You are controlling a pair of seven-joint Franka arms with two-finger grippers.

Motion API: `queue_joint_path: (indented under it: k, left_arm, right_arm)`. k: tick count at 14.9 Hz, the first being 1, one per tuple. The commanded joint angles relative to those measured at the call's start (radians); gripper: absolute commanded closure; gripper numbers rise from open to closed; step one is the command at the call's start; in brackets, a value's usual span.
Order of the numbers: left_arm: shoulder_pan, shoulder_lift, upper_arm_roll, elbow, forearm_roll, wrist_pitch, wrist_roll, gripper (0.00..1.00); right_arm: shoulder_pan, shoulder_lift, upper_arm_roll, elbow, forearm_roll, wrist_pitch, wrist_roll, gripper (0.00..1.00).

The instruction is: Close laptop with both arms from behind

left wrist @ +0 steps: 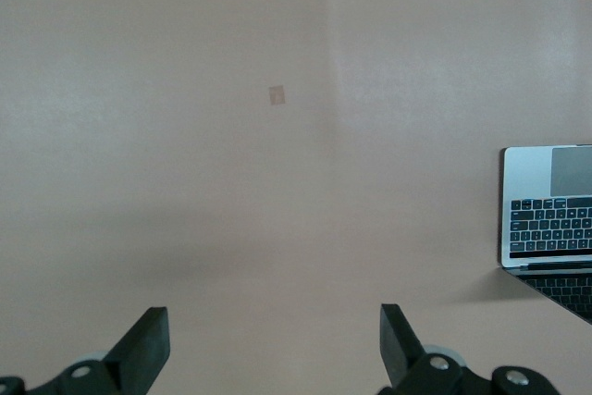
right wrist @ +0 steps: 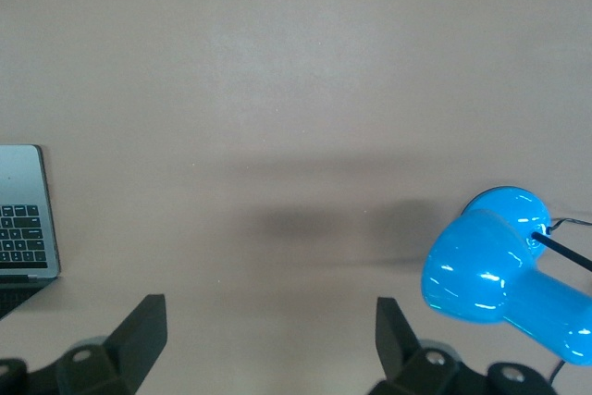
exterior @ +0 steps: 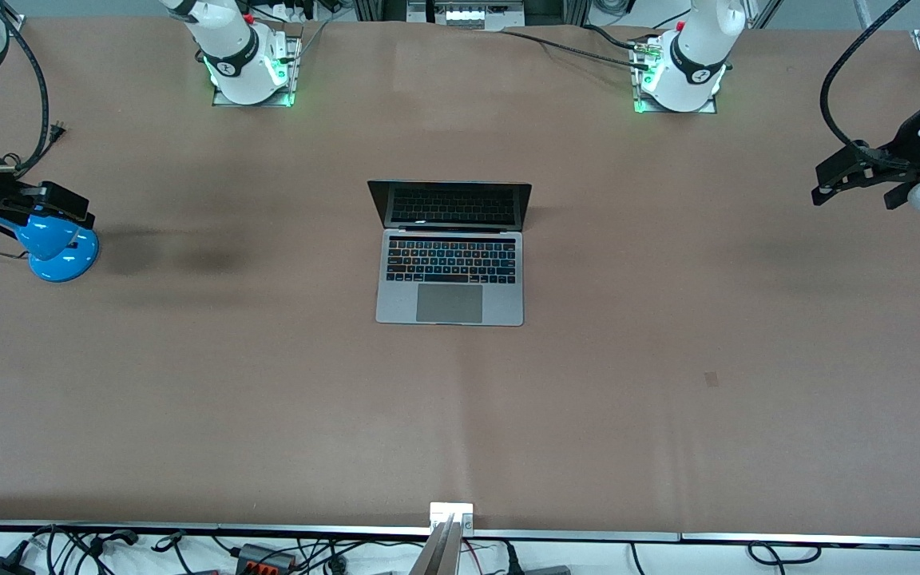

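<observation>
The left gripper (exterior: 855,180) is hanging with its fingers (left wrist: 148,339) spread wide and nothing between them, over bare table (exterior: 668,383) at the left arm's end, well apart from the laptop (exterior: 450,254). The right gripper (exterior: 37,209) is hovering at the right arm's end, its fingers (right wrist: 139,335) likewise splayed and empty, and just beside it a blue desk lamp (exterior: 54,249) is standing on the table. Between the two grippers, the laptop is sitting open in the middle of the table, its dark screen (exterior: 450,204) leaning back toward the robots' bases and its trackpad facing the front camera. Nothing is touching the lid yet, so both arms are looking at a long reach inward and around to the lid's back. The main risk, as I judge it, is uneven contact: if one gripper is pushing the lid before the other arrives, the slim body may be skidding or twisting on the smooth surface instead of folding shut. A push landing too low near the hinge could be shoving the whole machine toward the front camera. The right arm's first sweep may also be clipping the lamp, since it is so close.
</observation>
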Motion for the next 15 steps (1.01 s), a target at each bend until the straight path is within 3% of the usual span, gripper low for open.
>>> queue_joint_path:
  k: [1,10,12,13,14,15]
  left_arm:
    - [0.002,0.012,-0.002,0.032,-0.001,-0.024,0.009,0.0]
    - [-0.001,0.016,-0.002,0.031,-0.003,-0.048,0.0,0.0]
    - [-0.004,0.065,-0.002,0.024,-0.001,-0.103,0.003,0.0]
    - [0.001,0.093,-0.002,0.052,-0.003,-0.166,0.005,0.0]
    - [0.001,0.101,-0.002,0.072,-0.003,-0.185,0.009,0.0]
    - [0.001,0.108,0.0,0.077,-0.009,-0.185,0.009,0.0]
  right_arm:
    - [-0.003,-0.022,0.003,0.001,-0.003,-0.018,-0.008,0.0]
    - [0.003,0.004,0.004,0.003,0.0,0.016,-0.005,0.0]
    - [0.003,0.009,0.004,-0.002,0.003,0.029,0.0,0.0]
    - [0.003,0.008,0.004,-0.002,0.003,0.033,0.004,0.2]
    - [0.003,0.008,0.004,-0.004,0.003,0.031,0.004,0.54]
    - [0.005,0.008,0.004,-0.004,0.003,0.028,0.004,0.76]
